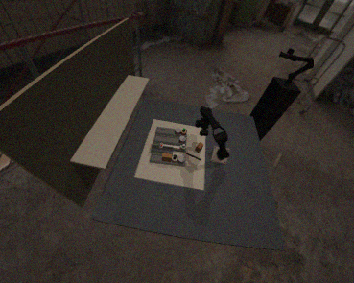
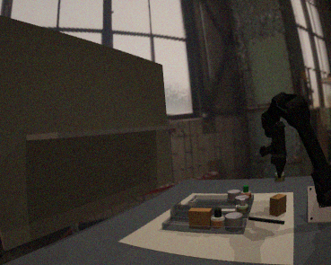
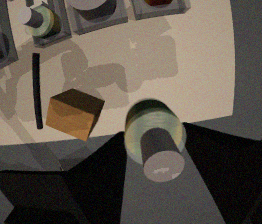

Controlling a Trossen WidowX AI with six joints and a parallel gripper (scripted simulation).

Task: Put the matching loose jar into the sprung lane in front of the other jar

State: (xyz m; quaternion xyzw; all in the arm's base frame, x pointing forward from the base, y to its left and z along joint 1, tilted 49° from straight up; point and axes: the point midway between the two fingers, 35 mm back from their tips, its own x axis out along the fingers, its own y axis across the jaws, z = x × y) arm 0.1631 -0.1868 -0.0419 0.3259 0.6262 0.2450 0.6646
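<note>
My gripper is shut on a jar with a pale yellow-green body and a grey cap. The jar hangs in the air to the right of the lanes, beyond the orange-brown block, its cap toward the wrist camera. A similar jar stands at the front end of the sprung lane, with a pale rod behind it. The pusher plate and the low front stop are too small or dark to tell clearly.
The grey lane tray holds a brown block, grey tins, a black-capped jar and a green-capped jar in neighbouring lanes. An orange-brown block and a black stick lie before the lanes. A tall panel stands at the left.
</note>
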